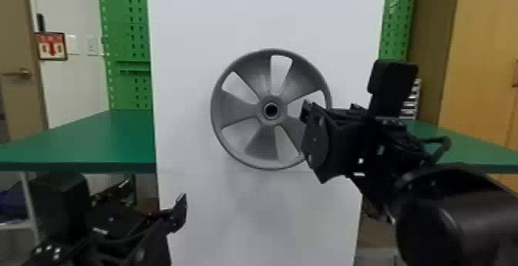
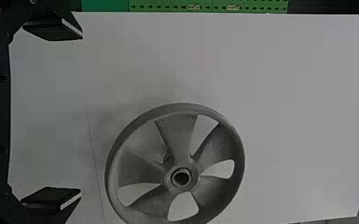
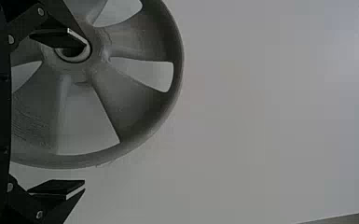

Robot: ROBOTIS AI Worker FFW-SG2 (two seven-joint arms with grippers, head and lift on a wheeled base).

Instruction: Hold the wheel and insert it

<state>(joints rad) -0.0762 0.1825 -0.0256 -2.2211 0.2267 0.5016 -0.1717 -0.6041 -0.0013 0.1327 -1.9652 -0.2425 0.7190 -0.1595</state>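
The grey five-spoked wheel (image 1: pixel 262 142) stands upright against the white panel (image 1: pixel 192 22), its round hub facing me. My right gripper (image 1: pixel 306 111) is in front of the wheel's right side, covering part of the rim. Lower left, below the wheel's level, is my left gripper (image 1: pixel 181 211). In the left wrist view the left gripper (image 2: pixel 81 114) has its fingers wide apart with nothing between them, and the wheel (image 2: pixel 177 135) lies beyond. The right gripper (image 3: pixel 85 114) in the right wrist view is open too, one finger overlapping the hub of the wheel (image 3: pixel 135 107).
Green tabletops (image 1: pixel 96 142) extend on both sides behind the white panel. Green pegboards (image 1: pixel 123 34) rise at the back, with a wooden cabinet (image 1: pixel 478 53) at the right and a door (image 1: pixel 19 53) at the far left.
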